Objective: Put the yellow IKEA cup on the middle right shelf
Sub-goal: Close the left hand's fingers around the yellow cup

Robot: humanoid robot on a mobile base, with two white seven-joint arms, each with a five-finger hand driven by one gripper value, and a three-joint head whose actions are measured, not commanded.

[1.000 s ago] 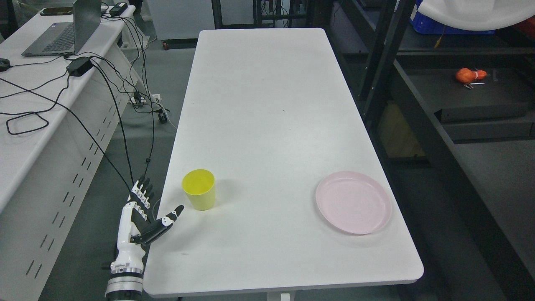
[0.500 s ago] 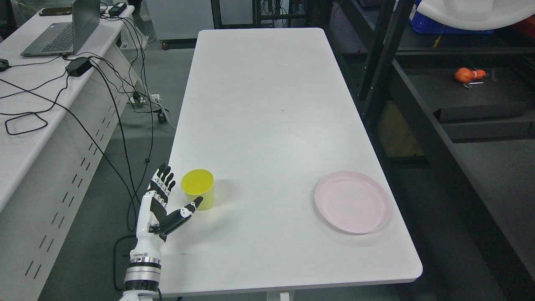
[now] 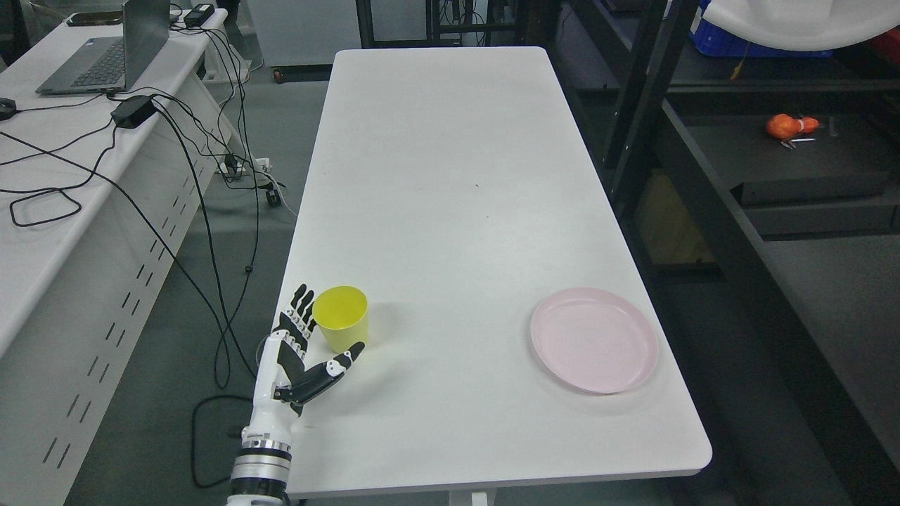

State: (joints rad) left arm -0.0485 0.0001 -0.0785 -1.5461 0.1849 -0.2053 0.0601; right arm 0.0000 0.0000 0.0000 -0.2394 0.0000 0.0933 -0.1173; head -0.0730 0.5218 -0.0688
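At the far left, a grey desk (image 3: pixel 42 232) is carrying a laptop (image 3: pixel 105 53) and loose black cables (image 3: pixel 176 176), well apart from the work. Beside the white table's (image 3: pixel 450 176) near-left corner, the left hand (image 3: pixel 299 348) is rising from the bottom edge with its palm facing the yellow cup (image 3: pixel 341 318); its fingers (image 3: pixel 301 309) are standing straight along the cup's left side and the thumb (image 3: pixel 337 364) is reaching under its near side, spread and gripping nothing yet. The cup is standing upright on the table, not on any shelf. To close well, the hand is needing to wrap the wall at mid-height without nudging the light cup over. Further right, a pink plate (image 3: pixel 594 339) is lying near the edge, and the dark shelving (image 3: pixel 703 183) is waiting beyond it.
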